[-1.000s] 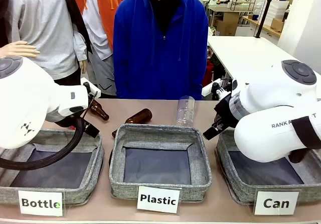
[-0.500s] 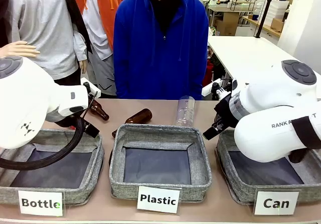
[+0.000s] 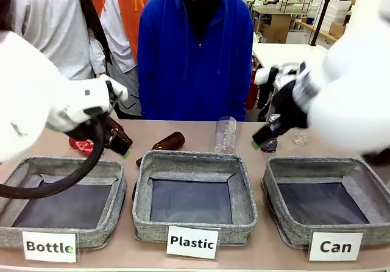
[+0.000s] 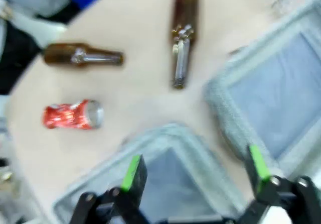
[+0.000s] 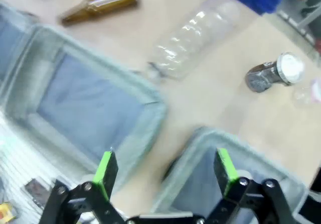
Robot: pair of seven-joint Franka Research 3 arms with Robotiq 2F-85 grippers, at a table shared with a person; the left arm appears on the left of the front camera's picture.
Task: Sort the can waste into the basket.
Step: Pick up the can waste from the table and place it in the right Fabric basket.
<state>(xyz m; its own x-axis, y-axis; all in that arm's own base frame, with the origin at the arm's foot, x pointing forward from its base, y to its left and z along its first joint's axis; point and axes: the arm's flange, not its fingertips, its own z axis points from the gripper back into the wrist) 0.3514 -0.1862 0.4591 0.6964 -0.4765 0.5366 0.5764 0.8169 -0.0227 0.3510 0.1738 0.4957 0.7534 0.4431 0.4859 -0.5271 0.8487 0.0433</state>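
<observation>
Left gripper: fingers spread, holding nothing, over the Bottle basket rim. I see the red can on the table beyond it, near a brown bottle. Dark can is on the table behind the Can basket. Right gripper: also spread, empty.

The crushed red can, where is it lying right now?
In the front view the crushed red can lies on the table at the robot's left, just behind the Bottle basket, near a brown bottle.
</observation>
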